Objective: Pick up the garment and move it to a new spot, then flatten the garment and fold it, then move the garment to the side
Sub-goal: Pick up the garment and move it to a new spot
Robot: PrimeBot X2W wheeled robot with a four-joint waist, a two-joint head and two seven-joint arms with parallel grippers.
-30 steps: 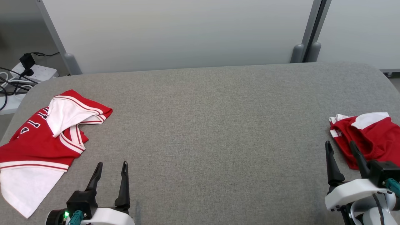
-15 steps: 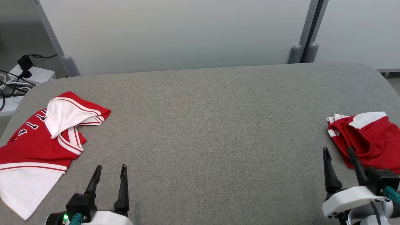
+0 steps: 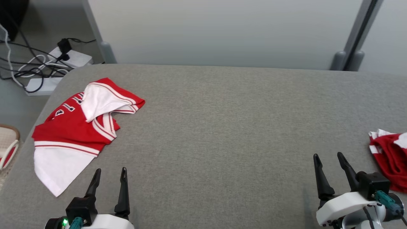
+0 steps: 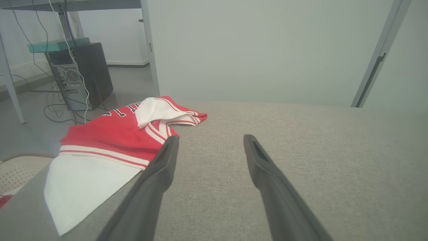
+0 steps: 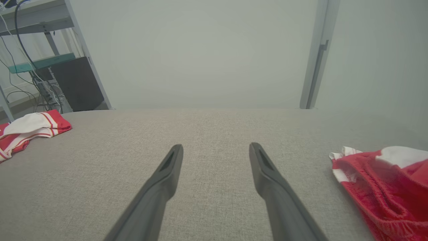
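— Garment?
— The crumpled red-and-white jersey (image 3: 73, 130) lies left on the grey cloth table (image 3: 222, 127), near my left gripper (image 3: 111, 169); it and my right gripper (image 3: 327, 155) gape empty. Light, limp — I'd pinch its white hem (image 3: 60, 165).

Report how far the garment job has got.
Done: nothing visible. The red-and-white jersey lies rumpled at the left of the table, and a red garment is bunched at its right. In hand: nothing; left claw and right claw are open, empty, touching neither. Left: pick up, move, flatten, fold, set aside.
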